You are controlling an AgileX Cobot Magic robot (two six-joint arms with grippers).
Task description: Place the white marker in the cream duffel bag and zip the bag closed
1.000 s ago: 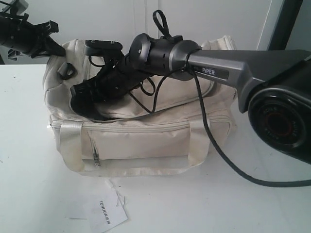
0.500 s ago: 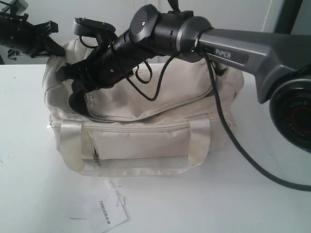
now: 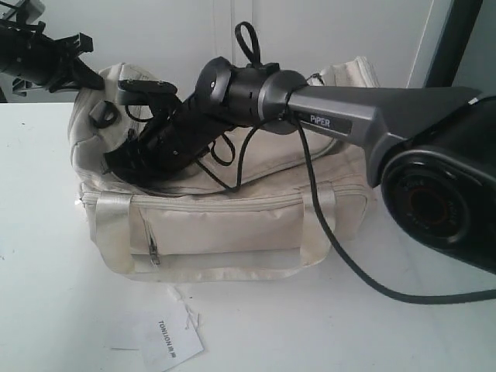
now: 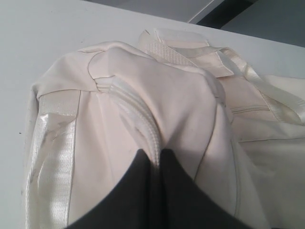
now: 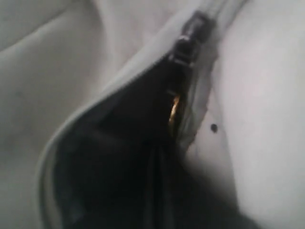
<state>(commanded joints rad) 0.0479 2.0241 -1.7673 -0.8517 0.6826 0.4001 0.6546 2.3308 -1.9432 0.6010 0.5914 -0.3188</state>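
Reaching in from the right edge of the frame, the right gripper (image 3: 116,161) lies across the top of the cream duffel bag (image 3: 225,232). Its tip is at the bag's upper left end, by a dark gap in the curved top zip. Its jaws are pressed together; whether they pinch anything cannot be told. This arm's close view is blurred: a dark zip slider (image 5: 188,40) sits at one end of an open slit showing dark lining (image 5: 109,162). In the upper left corner of the frame, the left gripper (image 3: 77,62) meets the bag's left end. Its close view shows two dark fingers (image 4: 190,200) shut on nothing over the raised zip seam. The bag stands mid-frame on a white table (image 3: 46,256), front pocket toward the camera. A white paper tag (image 3: 172,339) lies just in front, lower left. A black cable (image 3: 341,252) hangs from the right arm. The white marker is out of sight in every view.
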